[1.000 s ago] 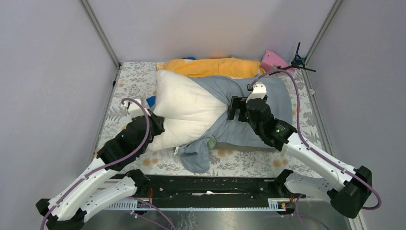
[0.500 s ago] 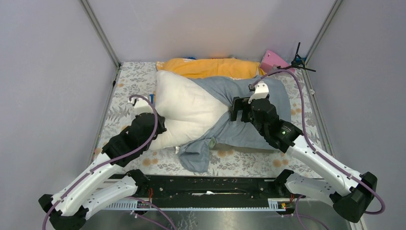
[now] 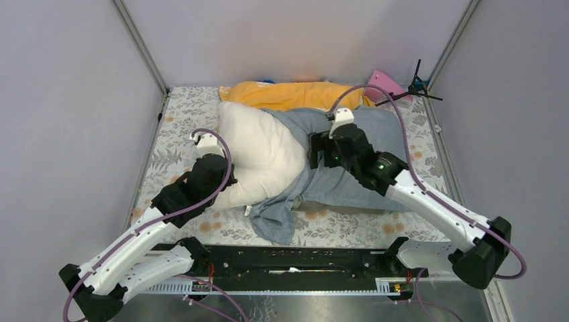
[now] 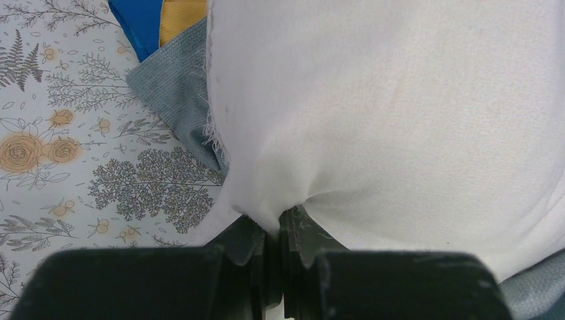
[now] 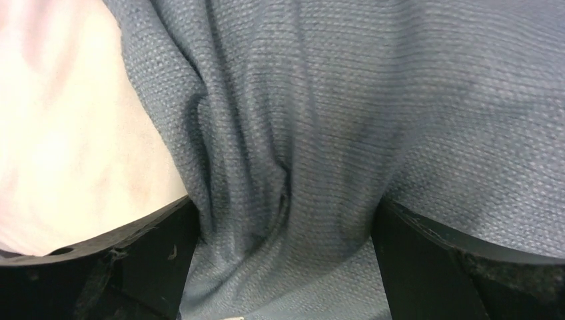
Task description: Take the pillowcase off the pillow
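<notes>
The white pillow (image 3: 258, 151) lies half out of the wrinkled grey-blue pillowcase (image 3: 392, 127), whose loose open end droops toward the near edge. My left gripper (image 3: 227, 176) is shut on a pinch of the pillow's white cloth (image 4: 400, 100) at its left near corner; the left wrist view shows the left gripper (image 4: 280, 223) with cloth squeezed between its jaws and a fold of pillowcase (image 4: 176, 93) beside it. My right gripper (image 3: 315, 151) rests open on the case by the pillow's edge. The right wrist view shows the right gripper (image 5: 286, 213) with jaws wide, bunched pillowcase (image 5: 320, 100) between them, and pillow (image 5: 73, 133) at the left.
An orange-covered pillow (image 3: 295, 94) lies behind, against the back wall. A pink object (image 3: 384, 84) and a black clamp (image 3: 417, 86) sit at the back right corner. Bright blue fabric (image 4: 136, 23) shows by the pillow's left side. The floral tablecloth (image 3: 178, 117) is bounded by walls.
My left gripper has barely moved, still holding the pillow corner. My right gripper has shifted left along the pillowcase toward the pillow's edge, still open.
</notes>
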`<state>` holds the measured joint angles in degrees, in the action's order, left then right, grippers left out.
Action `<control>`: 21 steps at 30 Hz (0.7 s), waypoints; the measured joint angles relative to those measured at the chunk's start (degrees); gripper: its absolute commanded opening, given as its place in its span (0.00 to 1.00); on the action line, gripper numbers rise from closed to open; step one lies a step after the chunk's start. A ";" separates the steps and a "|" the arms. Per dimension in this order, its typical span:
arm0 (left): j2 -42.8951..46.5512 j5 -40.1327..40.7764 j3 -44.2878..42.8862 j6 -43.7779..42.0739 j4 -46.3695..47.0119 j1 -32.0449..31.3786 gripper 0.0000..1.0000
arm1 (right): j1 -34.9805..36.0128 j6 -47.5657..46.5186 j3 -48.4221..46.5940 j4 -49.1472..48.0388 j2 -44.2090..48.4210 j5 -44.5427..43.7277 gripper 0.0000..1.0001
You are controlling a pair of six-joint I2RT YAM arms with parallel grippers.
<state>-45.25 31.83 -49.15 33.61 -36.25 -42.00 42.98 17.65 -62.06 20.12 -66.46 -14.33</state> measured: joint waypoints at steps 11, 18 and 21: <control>-0.57 0.31 -0.63 -0.09 -1.29 0.07 0.00 | 7.39 -2.99 -4.92 4.96 -8.37 -15.04 0.94; 0.24 4.09 -11.61 -0.17 -7.85 -0.31 0.00 | -0.39 0.98 2.40 0.83 -0.42 -15.96 0.78; 2.45 8.52 -13.99 -0.11 -9.38 -0.59 0.00 | -2.08 2.27 4.15 -0.20 4.15 -16.04 0.74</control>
<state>-42.81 40.36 -63.13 33.50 -45.63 -42.59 40.91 19.92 -57.91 19.92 -62.30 -30.37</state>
